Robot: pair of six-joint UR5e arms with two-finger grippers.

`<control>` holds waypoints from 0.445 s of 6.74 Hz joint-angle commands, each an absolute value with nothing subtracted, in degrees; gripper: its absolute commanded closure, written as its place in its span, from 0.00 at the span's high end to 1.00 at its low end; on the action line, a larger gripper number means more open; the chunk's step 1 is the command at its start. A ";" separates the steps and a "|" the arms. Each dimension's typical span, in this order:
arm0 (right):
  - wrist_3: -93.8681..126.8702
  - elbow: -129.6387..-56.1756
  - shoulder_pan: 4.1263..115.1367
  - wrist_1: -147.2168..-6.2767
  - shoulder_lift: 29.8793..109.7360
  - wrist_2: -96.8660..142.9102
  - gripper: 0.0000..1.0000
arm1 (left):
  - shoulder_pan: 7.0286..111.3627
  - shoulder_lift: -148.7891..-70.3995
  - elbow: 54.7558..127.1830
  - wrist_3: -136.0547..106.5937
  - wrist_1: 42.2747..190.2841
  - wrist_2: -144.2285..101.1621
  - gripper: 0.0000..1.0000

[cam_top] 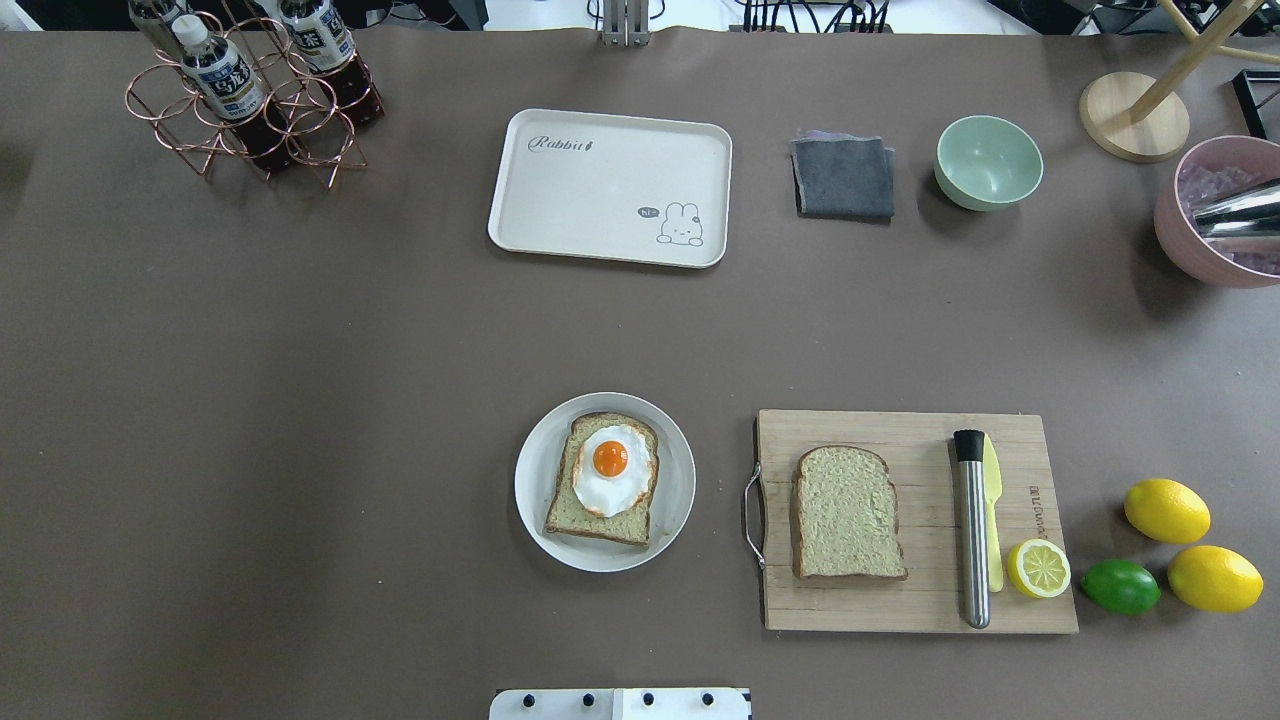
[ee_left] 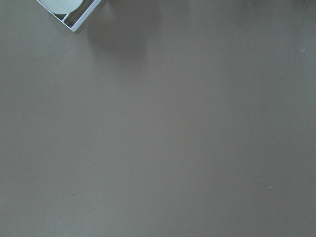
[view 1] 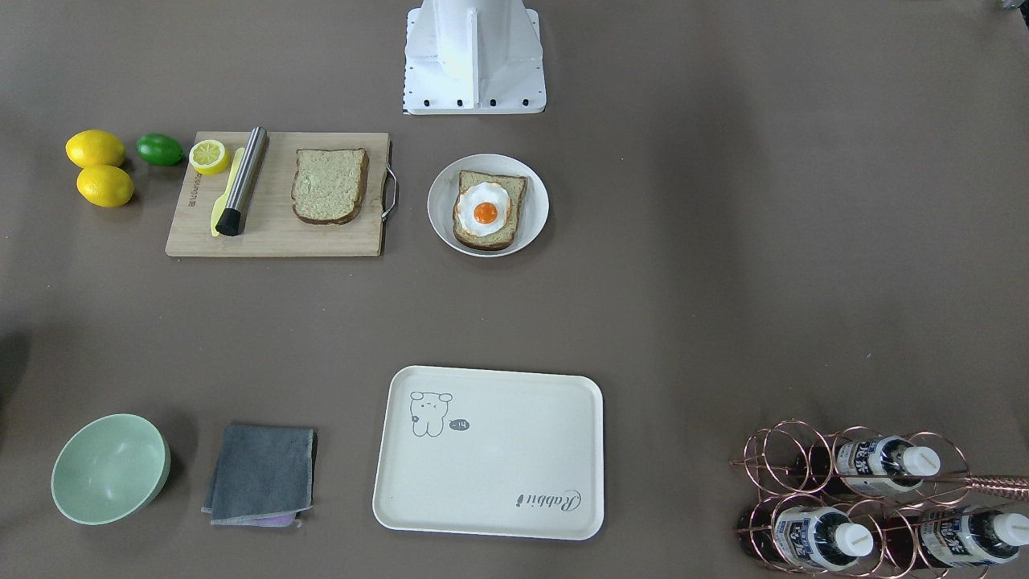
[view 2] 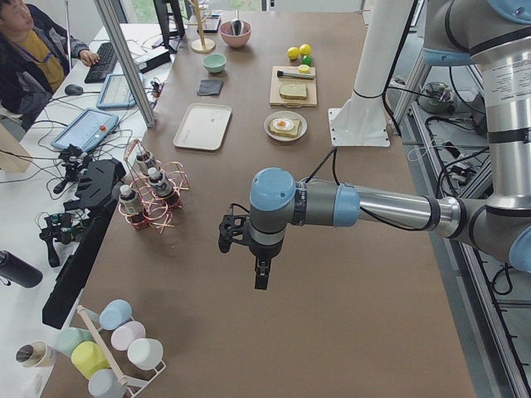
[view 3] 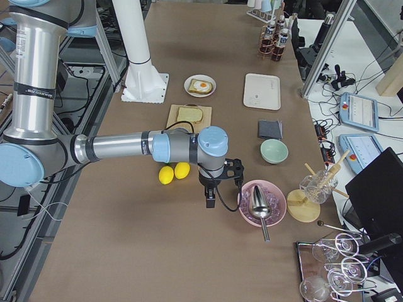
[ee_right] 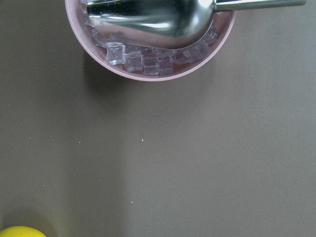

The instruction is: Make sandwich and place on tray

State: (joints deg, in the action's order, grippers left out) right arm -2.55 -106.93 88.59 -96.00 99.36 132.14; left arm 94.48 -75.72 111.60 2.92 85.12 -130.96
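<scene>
One tan bread slice (cam_top: 600, 525) lies on a round white plate (cam_top: 530, 490) with a white fried egg (cam_top: 610, 470) on top. A second bread slice (cam_top: 848, 512) lies bare on the wooden cutting board (cam_top: 900, 600). The cream tray (cam_top: 610, 185) sits empty at the far middle. My left gripper (view 2: 261, 278) hangs over bare table far to the left, seen only in the exterior left view. My right gripper (view 3: 210, 200) hangs near the pink bowl (view 3: 261, 202), seen only in the exterior right view. I cannot tell whether either is open or shut.
A steel muddler (cam_top: 972, 530), a yellow knife (cam_top: 993, 500) and a half lemon (cam_top: 1038, 568) are on the board. Two lemons (cam_top: 1166, 510) and a lime (cam_top: 1120, 586) lie beside it. A grey cloth (cam_top: 843, 177), green bowl (cam_top: 988, 162) and bottle rack (cam_top: 250, 95) stand at the far edge.
</scene>
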 commanded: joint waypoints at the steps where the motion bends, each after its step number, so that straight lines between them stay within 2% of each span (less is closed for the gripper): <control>1: -2.55 -106.88 88.59 -95.98 99.23 132.01 1.00 | 94.48 -74.53 111.62 3.25 85.25 -130.78 0.98; 3: -2.55 -106.35 88.33 -95.89 98.71 131.75 1.00 | 95.18 -74.44 111.27 3.51 85.17 -130.69 0.98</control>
